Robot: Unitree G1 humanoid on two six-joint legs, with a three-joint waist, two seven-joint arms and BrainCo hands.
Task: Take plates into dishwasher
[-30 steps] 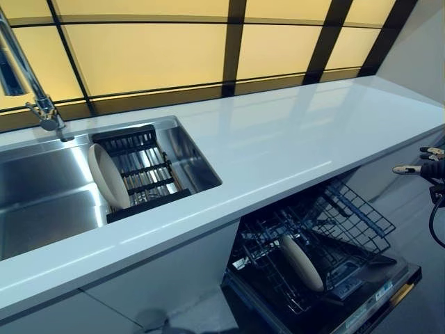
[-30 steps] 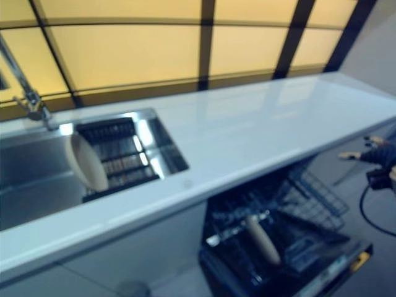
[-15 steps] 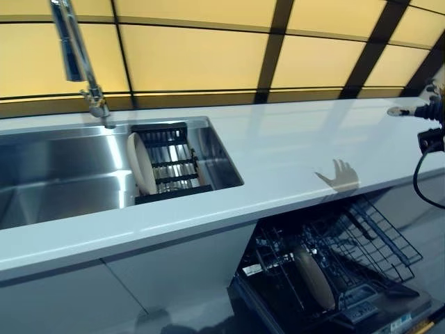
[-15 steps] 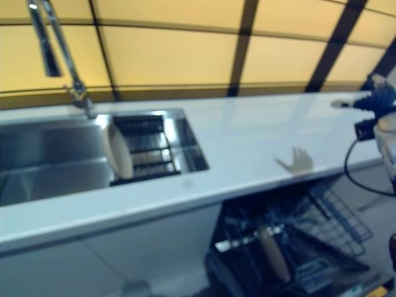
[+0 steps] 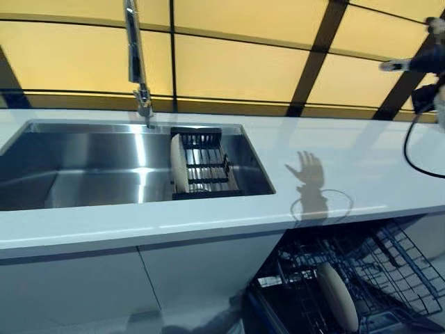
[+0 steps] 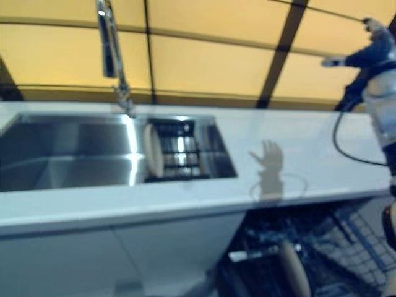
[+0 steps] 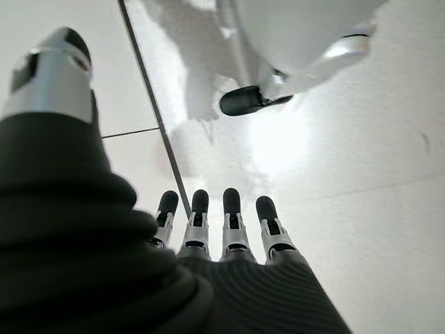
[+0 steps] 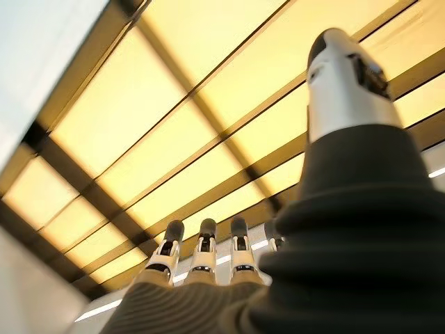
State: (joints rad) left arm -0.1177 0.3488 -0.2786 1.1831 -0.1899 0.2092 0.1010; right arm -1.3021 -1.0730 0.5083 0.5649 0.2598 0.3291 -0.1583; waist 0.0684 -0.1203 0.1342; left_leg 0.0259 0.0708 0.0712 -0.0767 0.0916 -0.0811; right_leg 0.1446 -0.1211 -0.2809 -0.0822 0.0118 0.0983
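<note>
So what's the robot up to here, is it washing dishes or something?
It is moving plates from the sink into the dishwasher. At this moment neither hand holds anything: the right hand is raised open above the white counter, and the left hand hangs open, seen only from its own wrist. One plate stands on edge in the black rack in the sink; another plate already stands in the open dishwasher below.

Warm yellow light glows from the backlit wall panels (image 5: 236, 66) behind the worktop (image 5: 348, 174). A sharp hand-shaped shadow (image 5: 308, 182) lies on the worktop, below and left of the raised right robot hand (image 5: 417, 62). Glare streaks the steel sink (image 5: 104, 167). The right eye view is blurred; the dishwasher rack (image 5: 361, 285) sits in dimness.
</note>
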